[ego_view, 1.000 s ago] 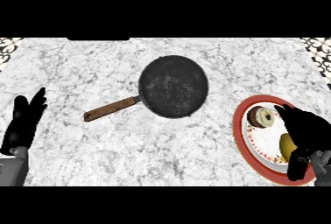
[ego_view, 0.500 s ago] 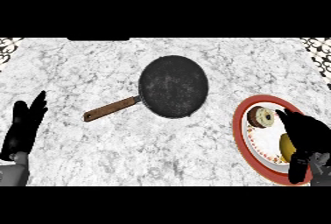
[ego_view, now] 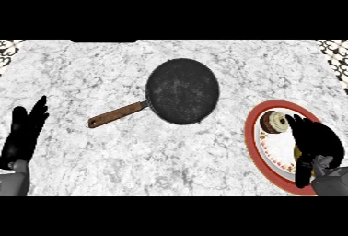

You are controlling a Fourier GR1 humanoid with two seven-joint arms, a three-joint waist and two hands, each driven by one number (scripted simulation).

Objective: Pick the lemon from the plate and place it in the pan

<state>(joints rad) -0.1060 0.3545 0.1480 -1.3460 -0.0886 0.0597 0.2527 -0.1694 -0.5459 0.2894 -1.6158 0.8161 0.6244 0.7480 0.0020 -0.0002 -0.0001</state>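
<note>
On the counter (ego_view: pixel 102 161), one pan (ego_view: pixel 183 90), one plate (ego_view: pixel 252 133), one doughnut (ego_view: pixel 275 122)

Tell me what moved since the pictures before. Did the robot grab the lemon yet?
The right hand crept a little further left over the lemon on the plate, so only a yellow sliver shows now. Whether it has taken hold cannot be seen; the lemon has not left the plate. The pan, the brown ring and the open left hand at the left edge stayed put.
</note>
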